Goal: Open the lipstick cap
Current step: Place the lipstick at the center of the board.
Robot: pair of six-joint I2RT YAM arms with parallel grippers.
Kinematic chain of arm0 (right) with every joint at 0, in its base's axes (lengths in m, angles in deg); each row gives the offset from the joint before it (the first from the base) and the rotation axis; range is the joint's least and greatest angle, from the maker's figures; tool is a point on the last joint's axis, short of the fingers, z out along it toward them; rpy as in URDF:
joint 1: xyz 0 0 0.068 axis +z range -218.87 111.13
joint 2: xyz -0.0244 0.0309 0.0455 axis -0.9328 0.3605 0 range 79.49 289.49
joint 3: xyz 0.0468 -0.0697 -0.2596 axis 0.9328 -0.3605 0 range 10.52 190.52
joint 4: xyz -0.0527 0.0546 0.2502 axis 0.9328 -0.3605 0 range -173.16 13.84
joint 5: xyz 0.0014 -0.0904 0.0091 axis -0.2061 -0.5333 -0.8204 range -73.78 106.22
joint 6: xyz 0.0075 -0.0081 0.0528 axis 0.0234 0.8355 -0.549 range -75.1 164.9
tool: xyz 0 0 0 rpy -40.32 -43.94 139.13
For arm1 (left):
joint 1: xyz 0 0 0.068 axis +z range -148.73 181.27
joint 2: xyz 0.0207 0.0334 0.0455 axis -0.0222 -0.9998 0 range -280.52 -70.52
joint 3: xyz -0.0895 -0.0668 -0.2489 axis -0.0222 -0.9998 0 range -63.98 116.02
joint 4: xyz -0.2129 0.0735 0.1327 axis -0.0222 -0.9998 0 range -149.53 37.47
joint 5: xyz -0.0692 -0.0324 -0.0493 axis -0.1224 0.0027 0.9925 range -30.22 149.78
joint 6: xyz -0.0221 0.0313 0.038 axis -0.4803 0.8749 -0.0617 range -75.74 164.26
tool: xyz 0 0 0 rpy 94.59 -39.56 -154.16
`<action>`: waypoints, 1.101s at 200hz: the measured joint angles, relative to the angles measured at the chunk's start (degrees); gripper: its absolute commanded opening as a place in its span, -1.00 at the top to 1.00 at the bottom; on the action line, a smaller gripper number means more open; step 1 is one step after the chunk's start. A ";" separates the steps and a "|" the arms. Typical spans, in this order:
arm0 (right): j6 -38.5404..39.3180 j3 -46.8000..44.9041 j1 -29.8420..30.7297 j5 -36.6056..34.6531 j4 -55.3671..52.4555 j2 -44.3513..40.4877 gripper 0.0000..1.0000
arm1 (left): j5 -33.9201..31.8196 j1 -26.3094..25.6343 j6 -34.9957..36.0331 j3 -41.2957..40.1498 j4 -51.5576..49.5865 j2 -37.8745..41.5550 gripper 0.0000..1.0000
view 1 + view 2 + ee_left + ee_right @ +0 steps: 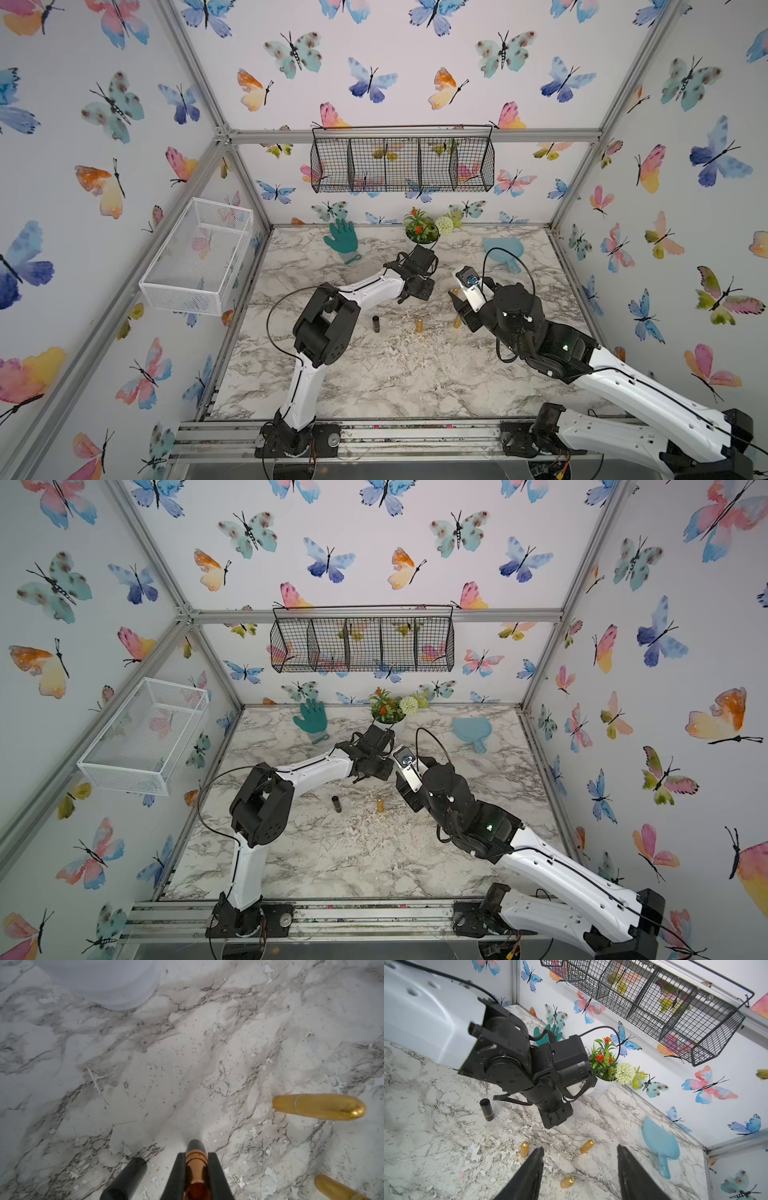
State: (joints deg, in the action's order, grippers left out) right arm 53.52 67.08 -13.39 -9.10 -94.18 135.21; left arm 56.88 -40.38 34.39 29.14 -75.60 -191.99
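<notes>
My left gripper (196, 1154) is shut on a lipstick (196, 1164), a bare copper barrel with a black end pointing down at the marble table (187, 1064). No cap covers the barrel. In both top views the left gripper (419, 291) hides that lipstick. A black tube (376, 324) with a gold band near its foot (486, 1109) stands upright beside it. I cannot tell whether it is the cap. My right gripper (579, 1147) hangs open and empty above three gold lipsticks (567, 1182), to the right of the left gripper (376, 771).
A potted plant (422, 228), a teal glove (341, 237) and a light blue scoop (503, 251) lie along the back of the table. A white wire basket (197, 257) hangs on the left wall, a black wire basket (402, 164) on the back wall.
</notes>
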 measured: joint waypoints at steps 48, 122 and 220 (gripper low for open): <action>-0.04 -0.37 0.00 -0.52 -0.94 -0.35 -0.18 | -0.02 -0.11 -0.02 0.39 0.48 -0.70 0.53; -0.37 -1.86 0.00 -0.52 -1.01 -1.14 -0.18 | 0.04 -0.48 -0.55 2.32 -1.03 -0.72 0.03; -1.79 -1.73 0.00 6.54 4.39 4.90 -0.17 | 0.76 1.22 -2.10 -1.36 -16.63 23.08 -0.35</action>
State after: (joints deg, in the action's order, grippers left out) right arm 51.73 65.35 -13.39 -2.57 -89.79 140.11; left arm 57.65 -39.15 32.30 27.78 -92.24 -168.91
